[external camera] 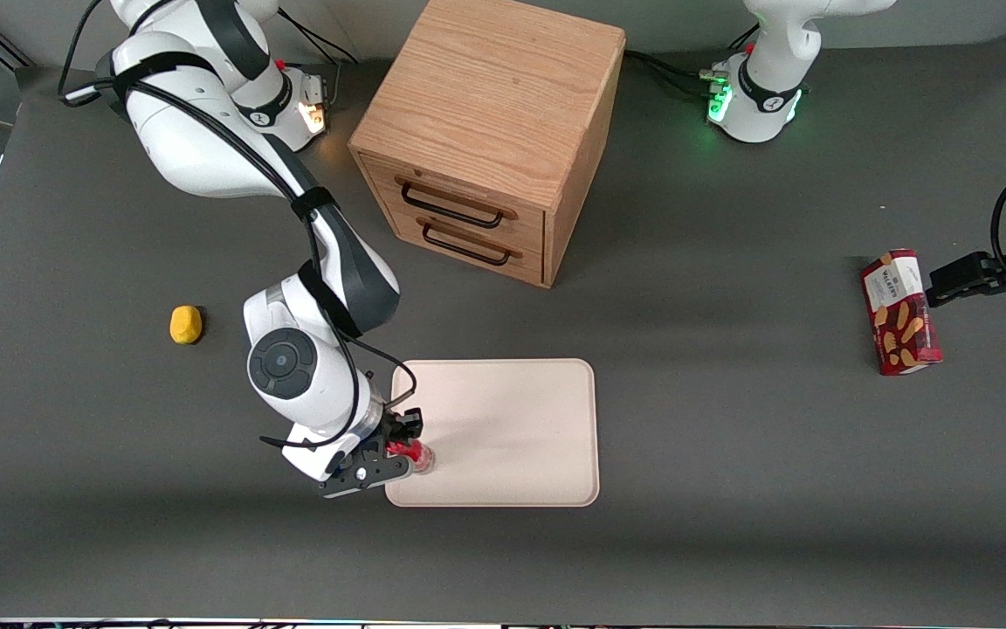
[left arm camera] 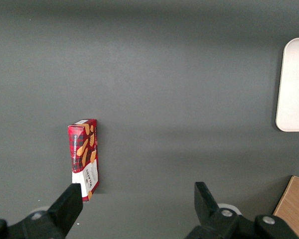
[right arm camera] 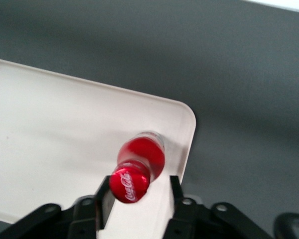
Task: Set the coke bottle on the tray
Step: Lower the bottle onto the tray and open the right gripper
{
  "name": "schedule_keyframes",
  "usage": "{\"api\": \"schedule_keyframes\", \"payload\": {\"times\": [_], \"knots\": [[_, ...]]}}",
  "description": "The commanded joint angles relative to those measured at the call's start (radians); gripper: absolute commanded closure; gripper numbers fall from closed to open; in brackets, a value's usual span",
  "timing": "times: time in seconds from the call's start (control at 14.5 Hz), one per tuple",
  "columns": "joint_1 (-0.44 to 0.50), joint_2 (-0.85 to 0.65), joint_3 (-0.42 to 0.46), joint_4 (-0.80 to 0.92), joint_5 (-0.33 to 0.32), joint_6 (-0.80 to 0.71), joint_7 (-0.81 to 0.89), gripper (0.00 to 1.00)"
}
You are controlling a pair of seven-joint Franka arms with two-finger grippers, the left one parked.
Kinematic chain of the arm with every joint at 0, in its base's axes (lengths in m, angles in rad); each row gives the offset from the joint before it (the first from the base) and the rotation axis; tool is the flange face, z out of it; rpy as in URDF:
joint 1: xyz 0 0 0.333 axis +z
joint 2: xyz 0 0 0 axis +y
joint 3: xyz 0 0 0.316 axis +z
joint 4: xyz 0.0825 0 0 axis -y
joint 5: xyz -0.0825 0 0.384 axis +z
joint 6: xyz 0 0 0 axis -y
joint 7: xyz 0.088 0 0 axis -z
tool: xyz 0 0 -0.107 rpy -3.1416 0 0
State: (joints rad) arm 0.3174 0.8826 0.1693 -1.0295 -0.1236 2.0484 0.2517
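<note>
The coke bottle (external camera: 416, 456), small and red with a red cap, stands on the cream-pink tray (external camera: 512, 428). It is at the tray's corner nearest the front camera, at the working arm's end. My right gripper (external camera: 404, 442) is directly over it. In the right wrist view the bottle (right arm camera: 142, 159) rests just inside the tray's rim (right arm camera: 187, 134). Its cap with white script sits between the fingers of the gripper (right arm camera: 138, 191). The jaws are spread wider than the cap, which is close to one finger (right arm camera: 103, 196), with a clear gap to the other.
A wooden two-drawer cabinet (external camera: 490, 131) stands farther from the camera than the tray. A yellow lump (external camera: 186, 324) lies toward the working arm's end. A red biscuit box (external camera: 900, 312) lies toward the parked arm's end, also in the left wrist view (left arm camera: 84, 157).
</note>
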Motion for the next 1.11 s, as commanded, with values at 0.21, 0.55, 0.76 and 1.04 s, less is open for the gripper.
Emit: {"api": "schedule_keyframes", "payload": {"times": [0.21,0.55,0.76,1.04], "knots": [[-0.003,-0.002,0.003,-0.034,-0.021,0.079,0.032,0.00],[-0.003,-0.004,0.003,-0.034,-0.022,0.085,0.032,0.00],[-0.014,-0.027,0.003,-0.034,-0.019,0.076,0.035,0.00],[-0.032,-0.155,-0.017,-0.081,0.054,-0.045,0.046,0.00]]}}
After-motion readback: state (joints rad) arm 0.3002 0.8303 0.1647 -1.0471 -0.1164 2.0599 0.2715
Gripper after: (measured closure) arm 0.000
